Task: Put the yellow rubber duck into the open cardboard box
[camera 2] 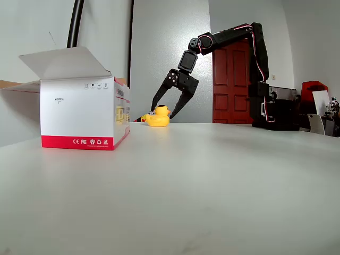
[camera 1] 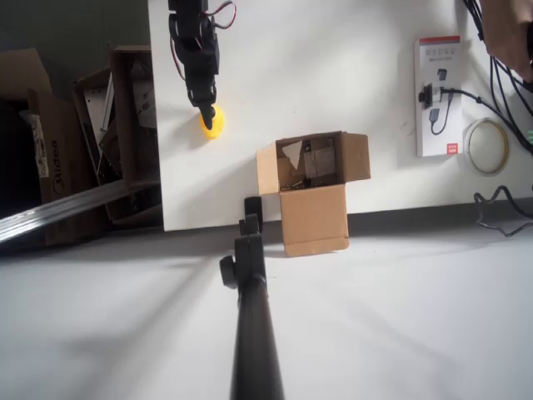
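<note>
**Open claw poised over the duck**

The small yellow rubber duck (camera 2: 158, 117) with its orange beak sits on the white table (camera 1: 333, 67), directly beneath the black two-finger claw (camera 2: 167, 113). The claw's fingers are spread about halfway, one on each side of the duck; whether they touch it cannot be told. In the overhead view the duck (camera 1: 213, 122) shows just below the claw (camera 1: 207, 112). The small light-brown corrugated cardboard box (camera 1: 312, 179), flaps open, stands apart from the claw, lower right in that view. Farther right lies a white carton with a red base band (camera 1: 439, 96), which stands left of the claw in the fixed view (camera 2: 79, 114).
</note>
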Robot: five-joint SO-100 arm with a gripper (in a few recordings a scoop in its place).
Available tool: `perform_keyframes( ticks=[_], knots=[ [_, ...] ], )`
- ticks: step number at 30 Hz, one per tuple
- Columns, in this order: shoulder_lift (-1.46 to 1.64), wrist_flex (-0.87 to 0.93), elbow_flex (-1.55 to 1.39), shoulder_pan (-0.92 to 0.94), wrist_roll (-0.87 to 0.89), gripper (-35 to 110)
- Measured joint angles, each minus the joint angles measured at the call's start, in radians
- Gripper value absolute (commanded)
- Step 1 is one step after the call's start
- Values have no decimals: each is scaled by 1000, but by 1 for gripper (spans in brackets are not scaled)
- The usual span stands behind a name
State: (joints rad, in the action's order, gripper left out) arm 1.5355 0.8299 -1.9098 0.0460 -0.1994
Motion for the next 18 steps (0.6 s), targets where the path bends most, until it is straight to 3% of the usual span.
perform_keyframes(
  ticks=[10,18],
  knots=[
    [0,0,3,9,0,6],
    [15,0,9,5,11,5]
  ],
)
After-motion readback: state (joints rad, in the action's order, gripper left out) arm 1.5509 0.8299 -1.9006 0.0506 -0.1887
